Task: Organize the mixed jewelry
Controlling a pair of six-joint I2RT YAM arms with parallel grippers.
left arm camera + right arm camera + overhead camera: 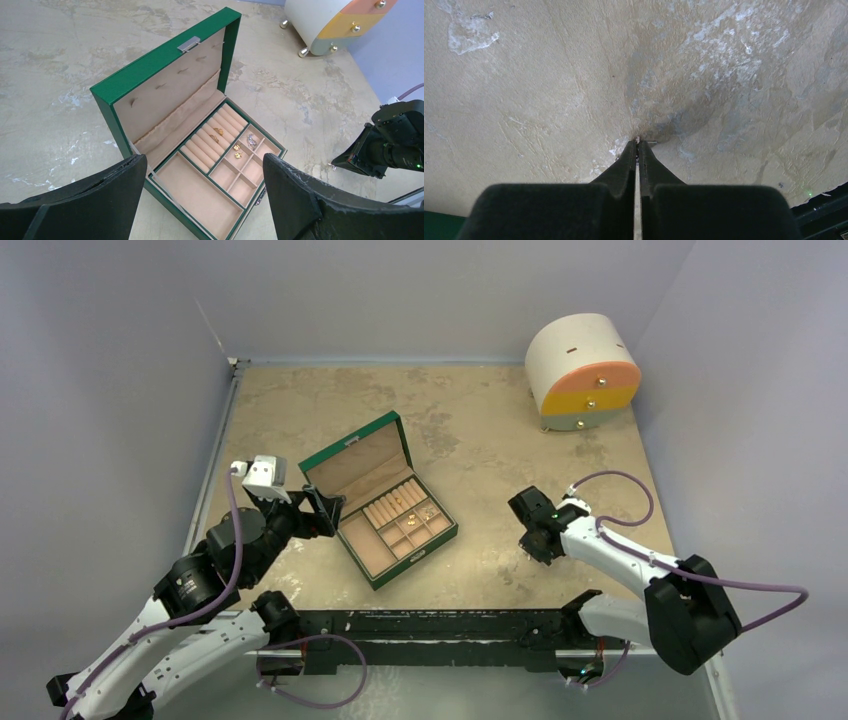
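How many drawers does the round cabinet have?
3, stacked on the round cabinet: orange drawer on top, yellow drawer in the middle, pale green drawer at the bottom. None seems hidden.

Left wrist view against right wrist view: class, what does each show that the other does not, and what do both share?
Only left wrist: the inside of the open green box, jewelry in its small compartments, and the drawer cabinet. Only right wrist: the right gripper seen close, jaws shut, tips at the table. Both: the table, the green box and that gripper.
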